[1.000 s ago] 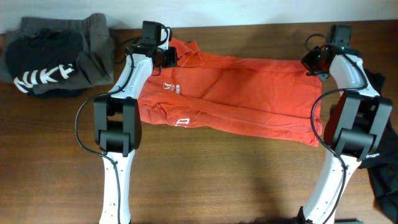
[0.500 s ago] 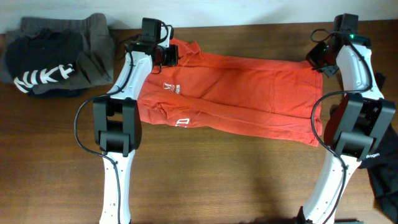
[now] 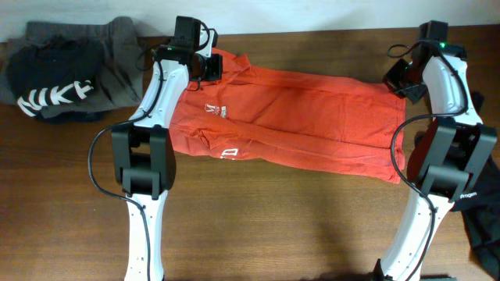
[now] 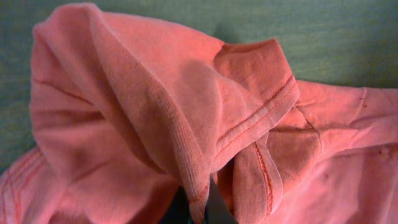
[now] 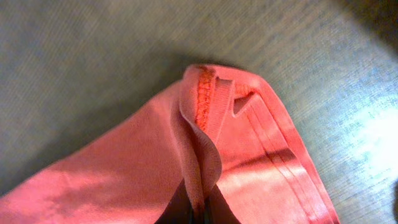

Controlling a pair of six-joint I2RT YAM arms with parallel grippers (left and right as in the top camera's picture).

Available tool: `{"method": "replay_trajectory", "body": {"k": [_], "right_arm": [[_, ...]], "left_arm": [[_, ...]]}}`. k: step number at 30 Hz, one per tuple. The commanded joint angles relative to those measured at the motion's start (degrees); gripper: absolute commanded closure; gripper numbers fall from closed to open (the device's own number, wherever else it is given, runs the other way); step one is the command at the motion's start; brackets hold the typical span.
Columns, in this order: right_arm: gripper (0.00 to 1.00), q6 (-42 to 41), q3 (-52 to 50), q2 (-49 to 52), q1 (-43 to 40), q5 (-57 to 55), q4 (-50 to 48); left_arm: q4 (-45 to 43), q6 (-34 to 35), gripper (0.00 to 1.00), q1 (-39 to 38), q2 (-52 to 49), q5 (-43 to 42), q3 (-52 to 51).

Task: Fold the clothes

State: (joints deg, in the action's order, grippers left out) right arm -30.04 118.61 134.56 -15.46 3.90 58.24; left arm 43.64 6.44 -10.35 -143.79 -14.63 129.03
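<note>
Red shirt (image 3: pixel 297 117) spread flat along table (image 3: pixel 258 234) far edge. Left claw (image 3: pixel 209 69) clenched on fabric by collar, right claw (image 3: pixel 398 80) clenched on hem corner. Lift your two corners together, keep cloth taut, fold toward near edge.

Brown wooden table (image 3: pixel 273 226); pale wall strip (image 3: pixel 312 16) along far edge; black item (image 3: pixel 486 226) at right edge.

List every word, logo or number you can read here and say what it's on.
"NIKE": large white letters on the dark garment, top left; last letter creased.
Small chest print on the shirt: too small to read.
White lettering at the shirt's front fold: partly hidden, unreadable.
Small word on the black item at the right edge: blurred.
Wrist views: no text.
</note>
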Motion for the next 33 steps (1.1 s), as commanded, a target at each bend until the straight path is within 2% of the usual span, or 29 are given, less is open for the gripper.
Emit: {"method": "replay_trajectory", "body": {"k": [1,19,25,33], "right_arm": [[0.96,1.33,1.36,-3.61,-0.37,-1.60,2.54],[0.96,2.84,1.38,-4.37,-0.37,-1.90,8.96],[0.96,2.82,1.38,-7.48,-0.37,-5.97,11.06],[0.96,2.84,1.36,-10.80,-0.37,-7.65,19.23]], "left_arm": [[1.88,-0.98,1.00,0.92,4.15,-0.61,1.42],[13.42,-2.01,1.00,4.61,10.36,-0.66,1.42],[18.49,-2.01,1.00,4.61,10.36,-0.66,1.42],[24.57,-2.03,1.00,4.50,10.36,-0.63,1.42]]}}
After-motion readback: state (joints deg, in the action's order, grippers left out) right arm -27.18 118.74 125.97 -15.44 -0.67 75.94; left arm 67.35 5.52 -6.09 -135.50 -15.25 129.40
